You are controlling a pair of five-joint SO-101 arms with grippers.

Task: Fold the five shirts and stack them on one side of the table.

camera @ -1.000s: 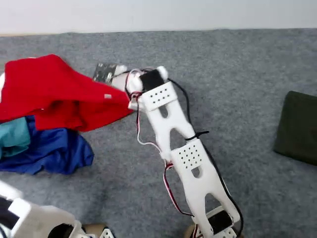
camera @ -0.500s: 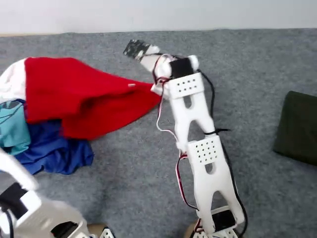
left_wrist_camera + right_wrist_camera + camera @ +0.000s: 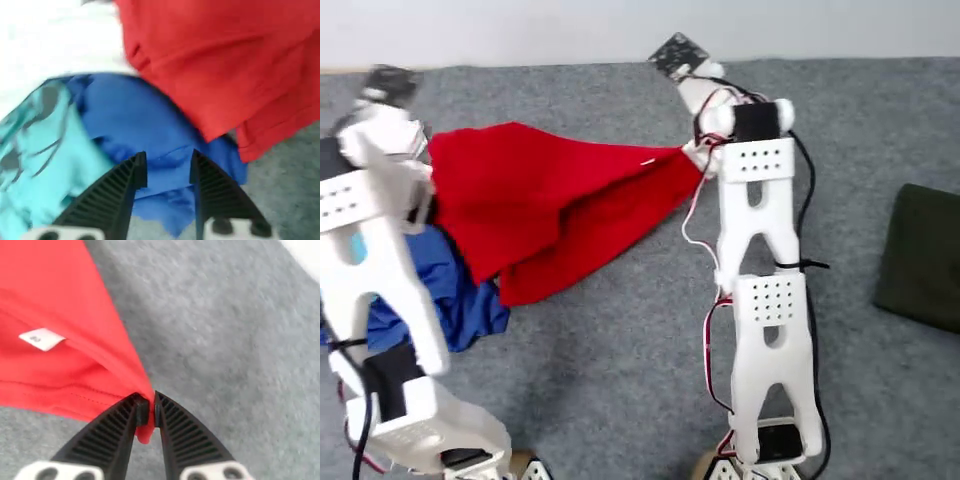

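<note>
red shirt (image 3: 550,205) pulled rightward | right tool (image 3: 148,402) clamps its corner | left tool (image 3: 167,157) open over blue shirt (image 3: 135,120)

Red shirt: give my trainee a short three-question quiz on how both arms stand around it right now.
1. True or false: the right gripper is shut on the red shirt.
2. What shows between the open fingers of the left gripper? A yellow shirt, B blue shirt, C black shirt.
3. Fill in: the folded dark green shirt lies on the ___ arm's side.
Key: 1 true; 2 B; 3 right.
</note>
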